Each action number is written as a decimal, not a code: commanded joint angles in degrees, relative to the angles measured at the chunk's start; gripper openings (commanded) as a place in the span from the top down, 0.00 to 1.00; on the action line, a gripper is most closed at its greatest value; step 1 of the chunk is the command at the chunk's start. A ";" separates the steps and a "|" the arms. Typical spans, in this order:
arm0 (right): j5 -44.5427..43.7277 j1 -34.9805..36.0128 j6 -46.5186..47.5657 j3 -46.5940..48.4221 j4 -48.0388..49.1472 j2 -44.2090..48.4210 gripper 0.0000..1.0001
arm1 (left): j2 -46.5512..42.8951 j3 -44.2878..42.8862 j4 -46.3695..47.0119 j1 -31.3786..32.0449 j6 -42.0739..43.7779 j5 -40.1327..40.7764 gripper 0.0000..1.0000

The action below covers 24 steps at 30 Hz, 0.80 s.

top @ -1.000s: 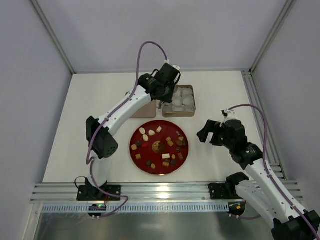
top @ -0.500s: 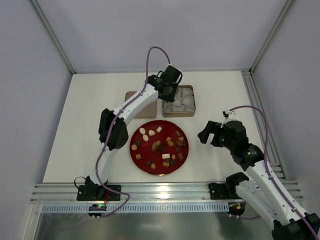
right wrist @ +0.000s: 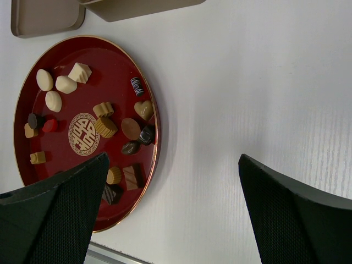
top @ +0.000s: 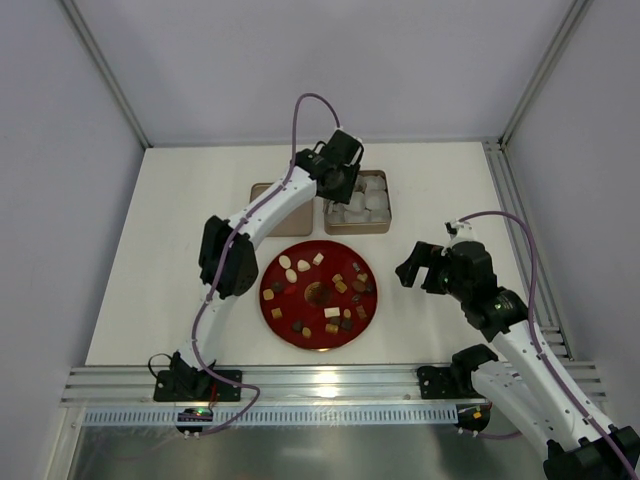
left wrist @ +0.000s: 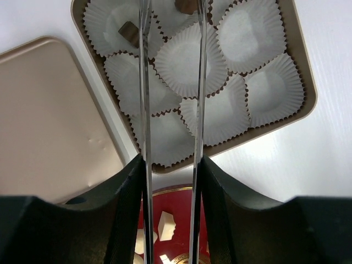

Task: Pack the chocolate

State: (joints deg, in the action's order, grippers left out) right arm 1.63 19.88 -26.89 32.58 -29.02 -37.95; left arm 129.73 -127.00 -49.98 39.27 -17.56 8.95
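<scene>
Table (top: 440, 190), then red plate (right wrist: 118, 66) holding most of the chocolate (right wrist: 131, 128). Two pieces sit in the paper cups (left wrist: 190, 60) of the tin (top: 360, 231). Over the tin: left gripper (left wrist: 171, 33), thin jaws narrowly parted, gripping nothing. Beside the plate: right gripper (right wrist: 173, 158), jaws spread wide, empty.

Bare table (top: 140, 260) lies open at the far left, along the far side and right of the tin (top: 357, 231), and in the strip between the red plate (right wrist: 110, 77) and the right gripper (right wrist: 173, 159), whose fingers stand wide apart. The left arm (top: 225, 262) slants from near left over the lid (left wrist: 49, 121), elbow just left of the plate, barring that side; the left gripper (left wrist: 171, 16) hangs over the tin, thin fingers parted astride one of the paper cups (left wrist: 190, 60), which are packed edge to edge.
</scene>
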 commanded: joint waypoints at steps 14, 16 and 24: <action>-0.22 0.16 0.44 1.61 1.06 0.07 0.00 | -11.33 -0.45 -0.56 -0.07 -0.36 -3.50 0.59; -0.40 0.16 0.61 1.52 1.07 0.07 0.00 | -16.07 2.62 -0.82 0.20 -0.63 -3.68 0.60; 0.13 0.16 0.70 0.29 2.21 -0.19 0.00 | -33.56 23.16 -3.98 2.65 -2.65 -2.97 0.61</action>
State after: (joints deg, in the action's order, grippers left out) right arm 1.65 19.88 -26.89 32.58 -28.77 -38.02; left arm 102.02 -109.21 -52.14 40.73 -19.05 6.37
